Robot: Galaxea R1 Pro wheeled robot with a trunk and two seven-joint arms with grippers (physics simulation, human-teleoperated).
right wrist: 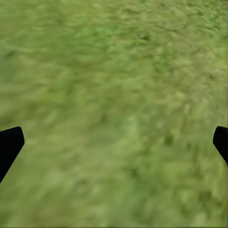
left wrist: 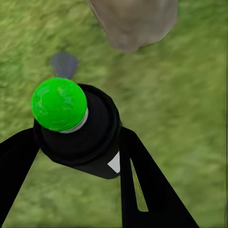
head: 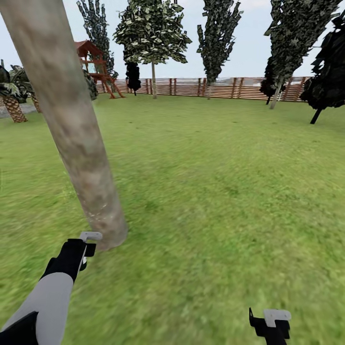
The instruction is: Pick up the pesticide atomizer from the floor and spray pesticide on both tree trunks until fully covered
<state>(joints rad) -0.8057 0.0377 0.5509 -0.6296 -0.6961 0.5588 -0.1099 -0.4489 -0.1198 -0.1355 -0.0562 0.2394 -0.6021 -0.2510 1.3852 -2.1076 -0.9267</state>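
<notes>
Your left claw grips the atomizer just short of the base of the near tree trunk, its green top facing the wrist camera. Aim the nozzle at the bark and sweep slowly up the trunk, then around it. Right of the trunk, your right claw hangs wide open over bare grass. I can't make out the nozzle, any spray on the bark, or which tree is second.
</notes>
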